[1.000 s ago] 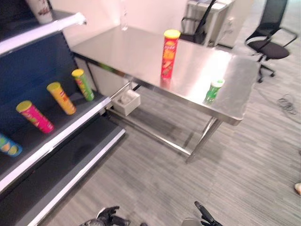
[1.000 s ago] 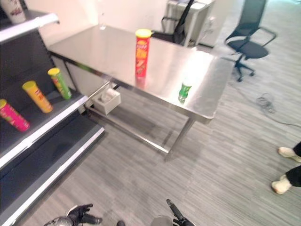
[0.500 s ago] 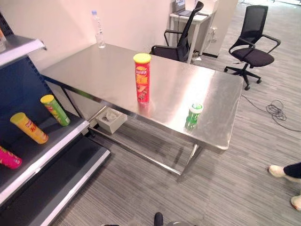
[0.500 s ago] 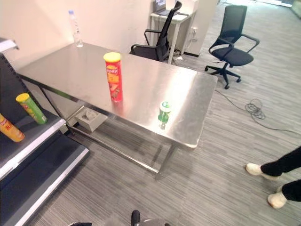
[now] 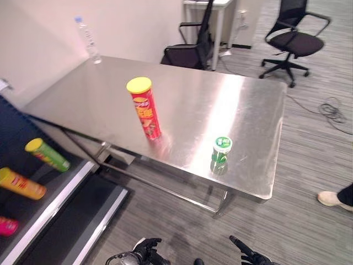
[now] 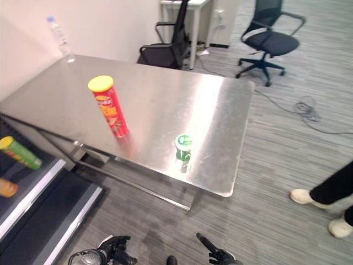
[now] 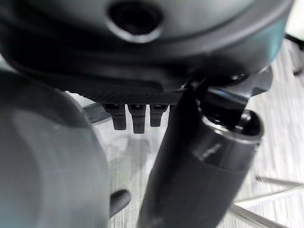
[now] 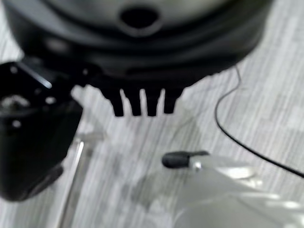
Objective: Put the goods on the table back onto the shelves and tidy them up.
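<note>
A tall red crisp can with a yellow lid point(image 5: 144, 108) stands upright near the middle of the steel table point(image 5: 231, 99). A short green can with a white-green lid point(image 5: 221, 151) stands near the table's front edge, to the right of the red one. My left hand point(image 5: 144, 253) and right hand point(image 5: 246, 256) hang low over the floor in front of the table, far from both cans. Each holds nothing. In the left wrist view the fingers point(image 7: 133, 118) are straight beside the thumb. In the right wrist view the fingers point(image 8: 141, 102) point straight out too.
The shelf point(image 5: 51, 202) stands at the left and holds a green can point(image 5: 47, 154), a yellow can point(image 5: 22, 184) and a pink can point(image 5: 5, 225), all standing upright. A water bottle point(image 5: 87, 38) stands at the table's far corner. Office chairs point(image 5: 297, 40) stand behind the table. A person's shoe point(image 5: 333, 199) is at the right.
The camera has swung from the shelf toward the table, so the shelf sits further left and the table nearer. Both hands show again at the bottom edge. The cans stand as before.
</note>
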